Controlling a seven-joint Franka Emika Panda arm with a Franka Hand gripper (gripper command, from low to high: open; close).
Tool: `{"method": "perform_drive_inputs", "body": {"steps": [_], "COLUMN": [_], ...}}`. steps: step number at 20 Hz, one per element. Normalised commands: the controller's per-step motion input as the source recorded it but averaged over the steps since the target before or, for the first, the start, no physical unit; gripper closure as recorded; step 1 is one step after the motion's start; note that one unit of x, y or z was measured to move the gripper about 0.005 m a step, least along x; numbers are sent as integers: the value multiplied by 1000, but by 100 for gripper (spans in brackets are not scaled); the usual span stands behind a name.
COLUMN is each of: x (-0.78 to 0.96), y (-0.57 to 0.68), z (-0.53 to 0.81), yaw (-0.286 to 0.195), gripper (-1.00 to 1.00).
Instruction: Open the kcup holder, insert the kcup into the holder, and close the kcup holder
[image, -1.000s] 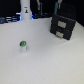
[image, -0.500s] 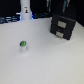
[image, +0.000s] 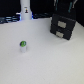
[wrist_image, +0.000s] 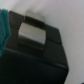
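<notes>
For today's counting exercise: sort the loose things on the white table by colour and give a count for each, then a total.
Black: 1, the kcup holder
Green-topped: 1, the kcup
Total: 2

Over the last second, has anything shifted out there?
Only the arm visibly moved. The arm hangs above the kcup holder, nothing has been gripped or released, the holder looks closed in both views, and the kcup sits where it was on the table.
</notes>
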Motion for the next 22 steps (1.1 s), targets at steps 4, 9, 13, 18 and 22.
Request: {"method": "perform_drive_inputs", "body": {"steps": [4, 9, 13, 18, 22], "x": [-252, -242, -263, -254, -345], "y": [556, 436, 131, 66, 40], "z": [-294, -364, -415, -374, -365], "yaw": [-190, -175, -90, -25, -3], "gripper": [-100, -100, -100, -100, -100]}}
